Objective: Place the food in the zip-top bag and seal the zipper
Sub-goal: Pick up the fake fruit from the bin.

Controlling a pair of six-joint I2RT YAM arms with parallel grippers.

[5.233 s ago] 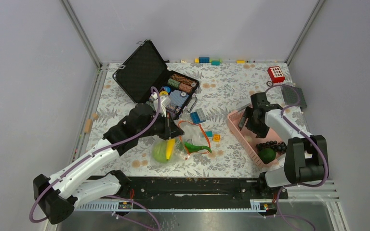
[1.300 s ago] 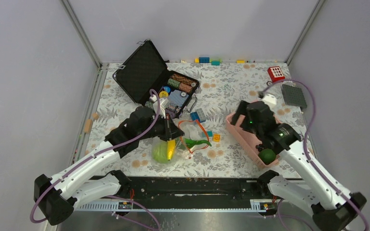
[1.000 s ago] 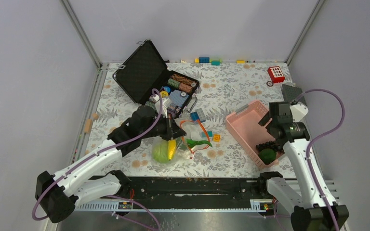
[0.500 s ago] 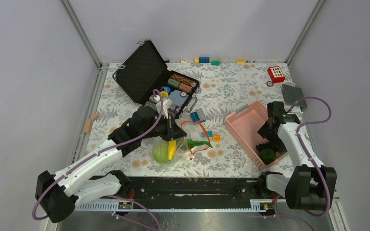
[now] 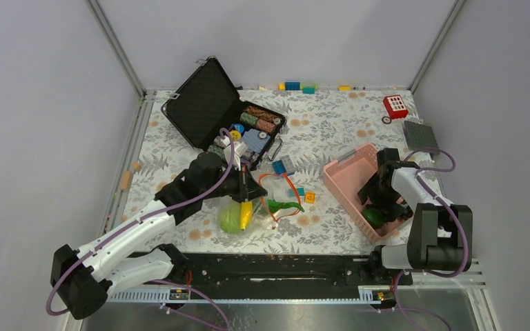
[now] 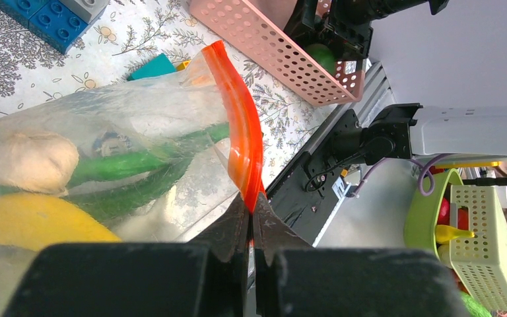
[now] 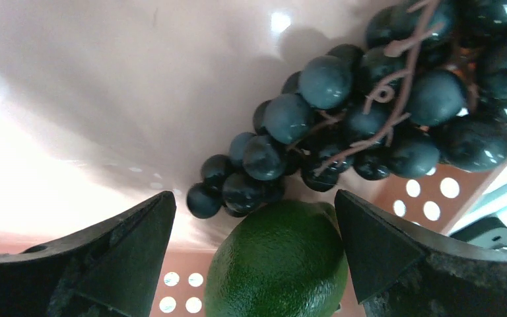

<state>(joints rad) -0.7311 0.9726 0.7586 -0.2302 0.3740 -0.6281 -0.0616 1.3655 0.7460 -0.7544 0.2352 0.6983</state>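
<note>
The clear zip-top bag (image 5: 266,207) lies mid-table, with a light-green cabbage (image 5: 229,218), a yellow piece (image 5: 246,212) and long green pods (image 5: 281,205) inside. My left gripper (image 5: 251,187) is shut on the orange-red zipper (image 6: 237,132), pinching the strip between its fingertips (image 6: 251,208) and holding the mouth up. The left wrist view shows a white mushroom piece (image 6: 30,162) in the bag (image 6: 138,112). My right gripper (image 5: 378,205) is down in the pink basket (image 5: 345,186). It stands open (image 7: 254,198), with one finger on each side of a dark green lime (image 7: 280,261). Dark grapes (image 7: 370,112) lie beside the lime.
A black case (image 5: 210,103) with poker chips stands open at the back left. Blue and grey bricks (image 5: 283,165) lie next to the bag, and more bricks (image 5: 293,85) line the back wall. A red block (image 5: 395,105) and a dark baseplate (image 5: 421,136) sit at the back right.
My right arm swung out to the right, then came down into the near end of the pink basket over the lime. The left arm has kept hold of the zipper without moving.
</note>
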